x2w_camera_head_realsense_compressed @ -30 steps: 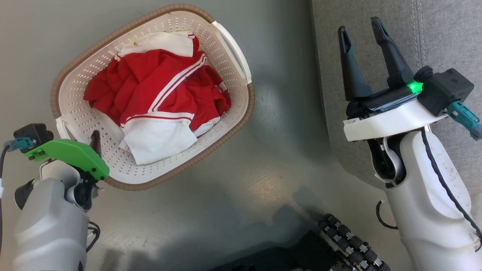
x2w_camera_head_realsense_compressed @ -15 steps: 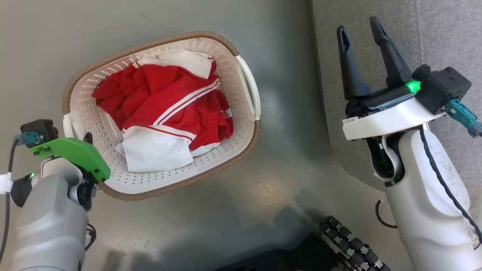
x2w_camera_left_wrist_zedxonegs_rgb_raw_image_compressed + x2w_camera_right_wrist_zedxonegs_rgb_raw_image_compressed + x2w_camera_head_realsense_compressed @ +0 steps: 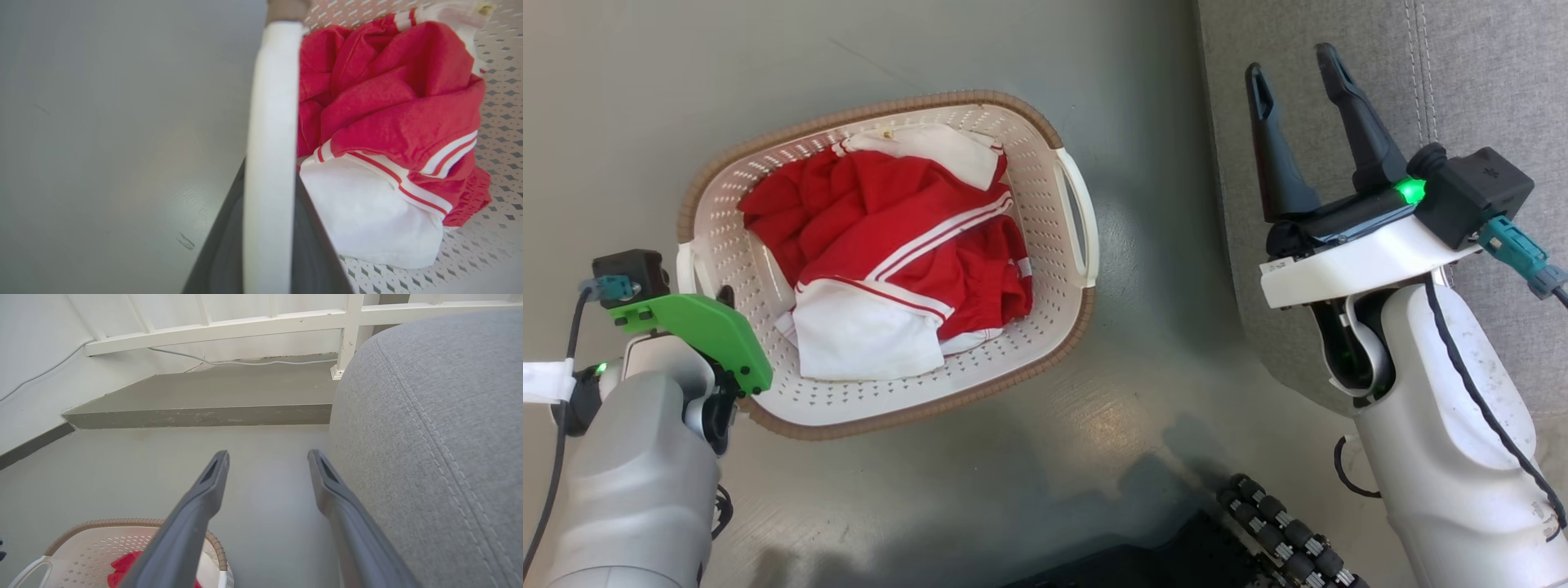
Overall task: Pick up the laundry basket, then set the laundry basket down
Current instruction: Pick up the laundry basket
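Observation:
The laundry basket (image 3: pixel 1045 245) is cream-white and perforated, with a brown woven rim and red and white clothes (image 3: pixel 890 245) inside. It is over the grey floor at left of centre in the head view. My left gripper (image 3: pixel 717 296) is shut on its near-left white loop handle (image 3: pixel 686 269). In the left wrist view that handle (image 3: pixel 269 122) runs up between the dark fingers (image 3: pixel 220 253), with the clothes (image 3: pixel 388 122) to its right. My right gripper (image 3: pixel 1290 61) stands open and holds nothing, over the grey sofa, apart from the basket. Part of the basket (image 3: pixel 122 522) also shows at the lower left of the right wrist view.
A grey fabric sofa (image 3: pixel 1421 82) fills the right side, close to the basket's far handle (image 3: pixel 1078 212). My wheeled base (image 3: pixel 1282 531) lies at the bottom. Beyond are a low concrete step (image 3: pixel 204 416), a white railing (image 3: pixel 245 326) and a wall.
Held by its handle, the basket has swung down and to the right in the head view and turned clockwise. The left gripper shifted slightly right with it. The right arm barely moved.

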